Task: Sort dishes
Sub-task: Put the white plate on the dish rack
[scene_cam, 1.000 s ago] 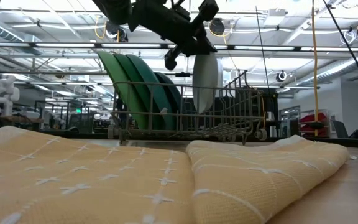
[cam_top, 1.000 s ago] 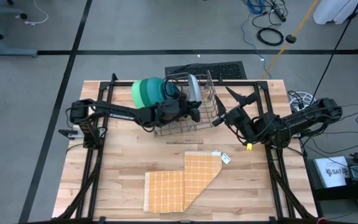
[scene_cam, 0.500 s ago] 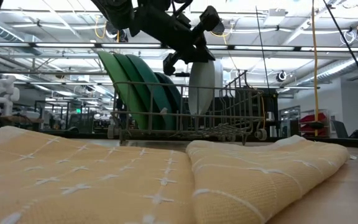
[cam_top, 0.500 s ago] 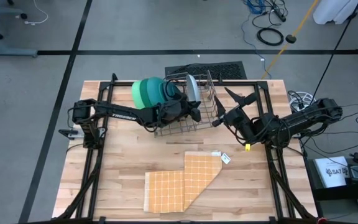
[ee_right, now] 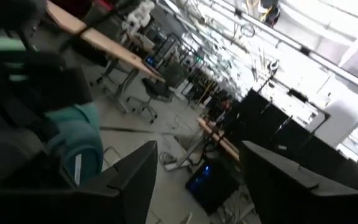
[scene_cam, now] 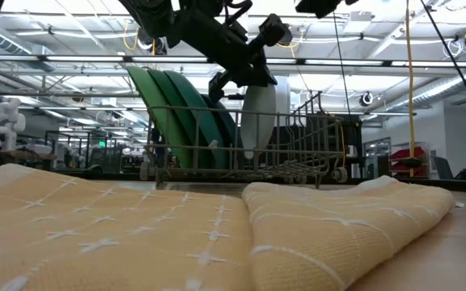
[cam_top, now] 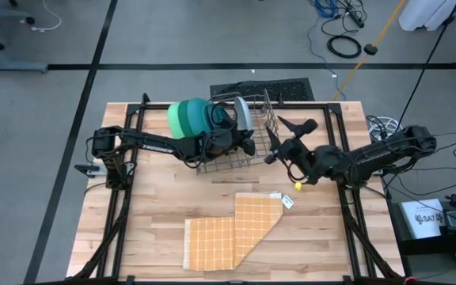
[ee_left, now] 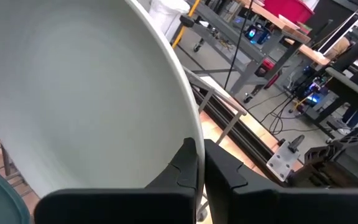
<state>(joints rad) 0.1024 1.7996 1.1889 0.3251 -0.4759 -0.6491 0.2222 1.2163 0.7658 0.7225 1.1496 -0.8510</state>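
While gripped, pale plate (scene_cam: 259, 113) in rack (scene_cam: 298, 137).

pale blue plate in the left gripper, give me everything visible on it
The pale blue plate is round, smooth and glossy like glazed ceramic, with a shallow dished face and plain rim, no pattern. It stands on edge, nearly upright, its lower part down among the wires of the grey wire rack, right of the green and teal plates already slotted there and apart from them. The left gripper is pinched shut on its rim. Whether its bottom edge rests on the rack floor cannot be seen.
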